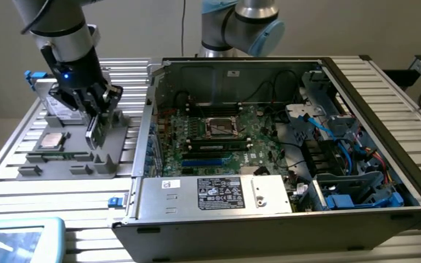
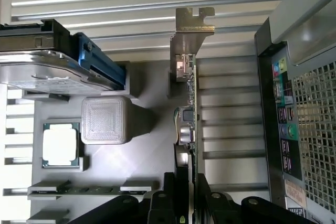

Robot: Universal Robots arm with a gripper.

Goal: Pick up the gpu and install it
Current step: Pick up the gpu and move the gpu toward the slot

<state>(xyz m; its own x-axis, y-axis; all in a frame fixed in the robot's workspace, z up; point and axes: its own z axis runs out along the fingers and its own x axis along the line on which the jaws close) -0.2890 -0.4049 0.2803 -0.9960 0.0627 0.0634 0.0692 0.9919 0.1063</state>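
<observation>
The gpu (image 1: 94, 134) stands on edge over the grey parts holder (image 1: 72, 164) at the exterior view's left. My gripper (image 1: 97, 116) comes down on it from above and is shut on its upper edge. In the wrist view the gpu (image 2: 188, 119) shows edge-on, with its silvery end bracket (image 2: 193, 24) at the far end. My gripper (image 2: 187, 184) has one black finger on each side of the card. Whether the card's lower edge still sits in the holder's slot I cannot tell. The open computer case (image 1: 386, 137) lies to the exterior view's right, its motherboard (image 1: 218, 134) exposed.
The holder also carries a processor chip (image 1: 52, 140), a silver drive with blue clips (image 1: 50, 98) and a narrow memory stick (image 1: 53, 157). The case's rear port panel (image 2: 286, 108) is close beside the card. A power supply box (image 1: 218, 194) fills the case's near end. A tablet corner (image 1: 13, 241) lies in front.
</observation>
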